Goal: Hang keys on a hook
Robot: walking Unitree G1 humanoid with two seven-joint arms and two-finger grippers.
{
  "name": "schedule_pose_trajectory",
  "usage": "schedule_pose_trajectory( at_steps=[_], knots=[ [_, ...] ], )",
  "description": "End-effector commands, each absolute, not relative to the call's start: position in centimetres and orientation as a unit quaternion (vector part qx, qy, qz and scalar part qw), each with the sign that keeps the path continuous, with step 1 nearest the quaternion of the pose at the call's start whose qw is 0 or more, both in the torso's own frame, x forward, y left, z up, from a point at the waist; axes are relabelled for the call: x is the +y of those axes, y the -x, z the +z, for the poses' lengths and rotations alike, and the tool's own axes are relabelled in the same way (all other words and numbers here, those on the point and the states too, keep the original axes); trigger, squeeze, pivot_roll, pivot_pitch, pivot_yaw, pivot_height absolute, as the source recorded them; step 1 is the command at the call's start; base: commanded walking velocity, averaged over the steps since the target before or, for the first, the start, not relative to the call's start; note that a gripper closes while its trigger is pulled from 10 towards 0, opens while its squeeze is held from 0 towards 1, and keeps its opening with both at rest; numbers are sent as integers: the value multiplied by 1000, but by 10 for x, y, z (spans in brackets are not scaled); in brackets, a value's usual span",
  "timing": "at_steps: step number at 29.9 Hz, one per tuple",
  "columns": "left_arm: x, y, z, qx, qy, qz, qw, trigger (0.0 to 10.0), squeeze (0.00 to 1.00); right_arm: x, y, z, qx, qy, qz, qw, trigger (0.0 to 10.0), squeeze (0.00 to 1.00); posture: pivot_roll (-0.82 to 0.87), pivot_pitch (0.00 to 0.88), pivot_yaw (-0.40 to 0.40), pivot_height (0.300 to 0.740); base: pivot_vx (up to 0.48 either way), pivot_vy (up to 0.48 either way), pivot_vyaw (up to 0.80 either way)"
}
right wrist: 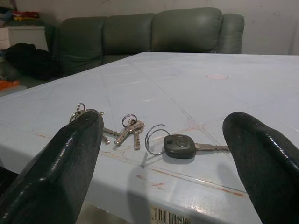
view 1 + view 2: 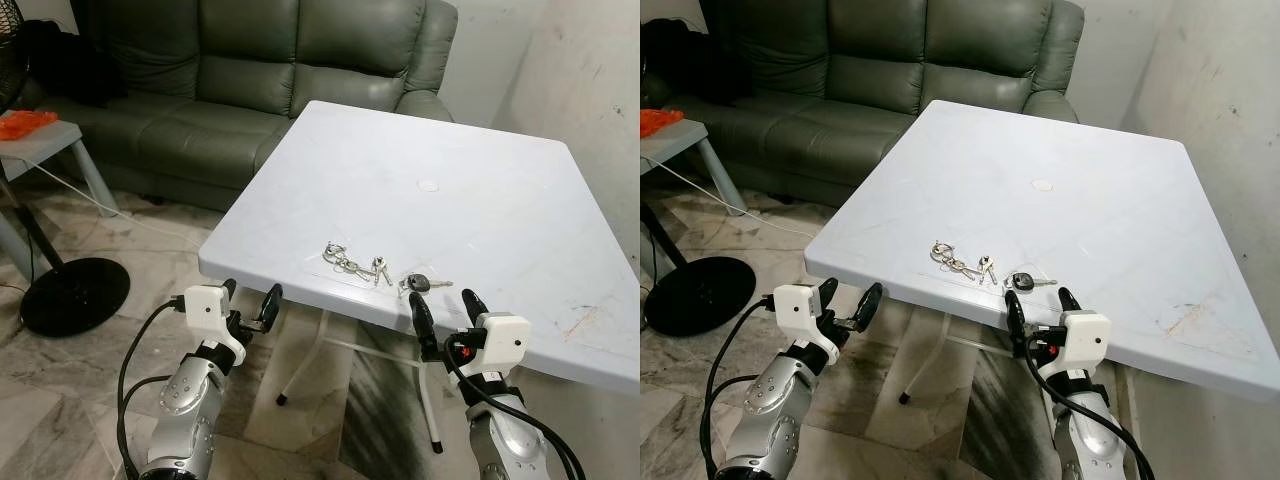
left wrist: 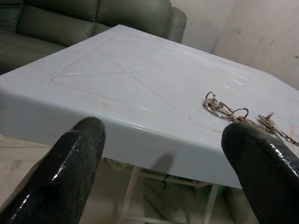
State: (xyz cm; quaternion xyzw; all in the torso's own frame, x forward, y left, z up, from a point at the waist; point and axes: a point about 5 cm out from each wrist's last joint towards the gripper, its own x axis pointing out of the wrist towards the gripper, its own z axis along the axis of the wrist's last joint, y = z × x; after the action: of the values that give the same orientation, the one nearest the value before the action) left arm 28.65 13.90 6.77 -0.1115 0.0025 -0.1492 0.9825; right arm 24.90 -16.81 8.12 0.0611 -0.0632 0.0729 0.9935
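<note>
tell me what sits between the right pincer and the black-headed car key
Nothing but bare pale blue plastic table edge: in the right wrist view the open right pincer faces the black-headed car key directly across that strip.

Hardly any writing to be read anywhere. Only a barcode sticker [image 1: 171, 217] on the near edge of the worktop [image 1: 196, 93], seen in the right wrist view: black bars on white, cut off by the frame, digits perhaps printed beneath but too small and too cropped to make out. No legible brand or number on the black key head [image 1: 179, 146]. Nothing readable on the sofa [image 2: 270, 70] or the wall.
</note>
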Motion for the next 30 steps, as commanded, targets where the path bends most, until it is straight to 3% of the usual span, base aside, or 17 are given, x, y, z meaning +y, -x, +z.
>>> schedule_pose_trajectory(
  at_steps=[1, 30],
  knots=[
    [138, -287, 69, 2, 109, -152, 982, 10000, 0, -171, -250, 84, -68, -61, 67, 994, 10000, 0, 21, 0, -72, 740, 0, 0, 0],
    [137, -288, 68, 7, 108, -154, 982, 10000, 0, -170, -252, 84, -67, -57, 73, 993, 10000, 0, 25, 0, -77, 740, 0, 0, 0]
  ],
)
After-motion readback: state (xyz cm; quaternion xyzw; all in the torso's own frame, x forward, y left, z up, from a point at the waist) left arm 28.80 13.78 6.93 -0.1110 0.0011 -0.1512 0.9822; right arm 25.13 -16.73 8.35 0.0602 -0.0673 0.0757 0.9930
